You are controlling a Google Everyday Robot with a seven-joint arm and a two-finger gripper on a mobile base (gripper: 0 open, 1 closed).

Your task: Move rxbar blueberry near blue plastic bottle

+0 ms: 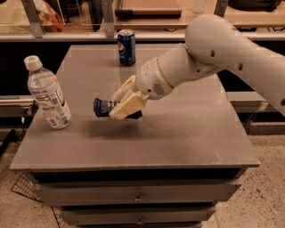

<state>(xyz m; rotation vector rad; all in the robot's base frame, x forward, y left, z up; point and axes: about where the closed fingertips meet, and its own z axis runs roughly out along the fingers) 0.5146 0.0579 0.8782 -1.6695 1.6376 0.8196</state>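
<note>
The gripper [120,107], near the blue plastic bottle [46,94] and to its right, pinches the rxbar blueberry [102,107] between its pale fingers [129,103], with the bar's long axis pointing left toward the bottle and its dark navy, slightly crumpled wrapper end protruding bottle-side.

grey tabletop [191,138] over a cabinet with two drawers [89,196]. speckled floor [267,196] at right, wire basket [24,189] low at left. behind, a pale rail [67,36] with metal posts [32,18] and a wooden board [147,5]. lit dim and warm.
</note>
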